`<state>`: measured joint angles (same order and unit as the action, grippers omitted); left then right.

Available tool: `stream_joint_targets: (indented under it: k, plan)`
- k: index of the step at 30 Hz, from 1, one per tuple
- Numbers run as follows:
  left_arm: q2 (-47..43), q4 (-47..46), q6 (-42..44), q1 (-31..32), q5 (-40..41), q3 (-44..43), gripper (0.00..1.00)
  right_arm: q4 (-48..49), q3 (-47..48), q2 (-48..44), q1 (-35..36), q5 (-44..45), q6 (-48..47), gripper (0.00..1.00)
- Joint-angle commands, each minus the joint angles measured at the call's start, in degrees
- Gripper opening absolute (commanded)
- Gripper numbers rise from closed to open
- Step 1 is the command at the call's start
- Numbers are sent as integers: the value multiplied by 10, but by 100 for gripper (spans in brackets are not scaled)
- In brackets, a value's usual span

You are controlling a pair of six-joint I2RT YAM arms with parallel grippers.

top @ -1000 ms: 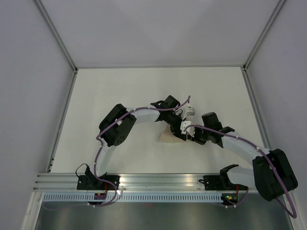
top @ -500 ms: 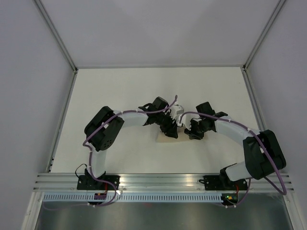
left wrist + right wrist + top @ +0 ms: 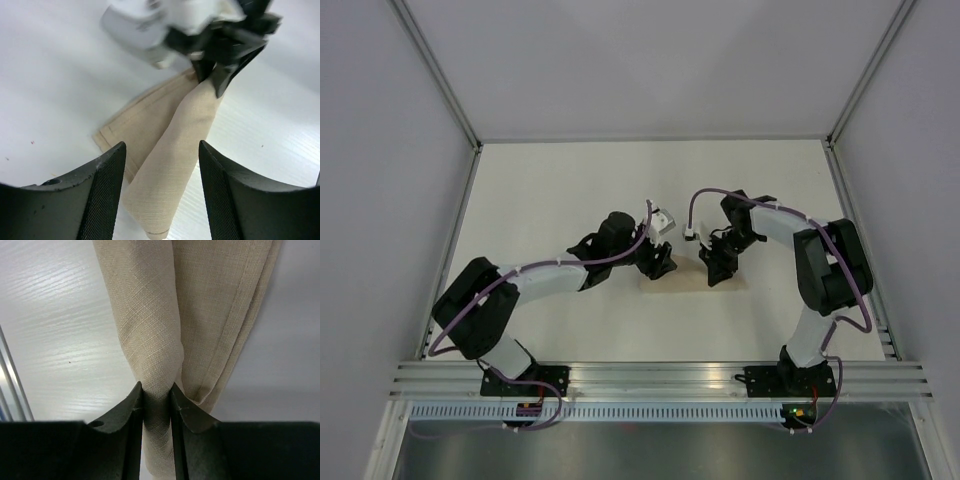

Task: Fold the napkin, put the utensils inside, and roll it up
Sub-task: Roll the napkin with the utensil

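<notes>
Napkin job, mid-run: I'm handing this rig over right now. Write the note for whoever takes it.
Left end effector: open, holding nothing, poised just over the napkin.
Right end effector: shut on the napkin, pinching one end of it.
The napkin is folded into a narrow strip, mid-table, between the two arms.
The fork is not in view; it may be inside the folds, cannot tell.
Done: the folding, it seems.
Left: finish the roll.

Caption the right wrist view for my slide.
Right fingers pinch a bunched fold of the tan napkin, which trails away over the white table.
</notes>
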<state>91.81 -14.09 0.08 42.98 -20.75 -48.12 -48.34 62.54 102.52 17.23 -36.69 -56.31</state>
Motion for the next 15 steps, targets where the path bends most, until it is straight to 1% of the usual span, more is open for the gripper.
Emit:
stream_joint_targets:
  k: [1, 3, 5, 6, 7, 10, 15]
  plan:
    - [-46, -105, 39, 27, 51, 34, 65, -89, 44, 76, -14, 12, -35, 27]
    - [-51, -103, 77, 57, 88, 39, 65, -120, 79, 112, -21, 0, -45, 28]
    - [-46, -103, 108, 82, 141, 41, 66, -139, 102, 135, -26, -5, -49, 28]
    - [-44, -107, 143, 110, 161, 43, 66, -155, 125, 158, -26, -8, -49, 28]
    - [-41, -112, 161, 123, 180, 44, 66, -163, 136, 170, -28, -11, -50, 28]
    - [-16, -124, 216, 169, 253, 41, 66, -191, 174, 211, -34, -20, -56, 27]
    - [43, -157, 291, 214, 304, 35, 68, -206, 202, 244, -37, -29, -56, 27]
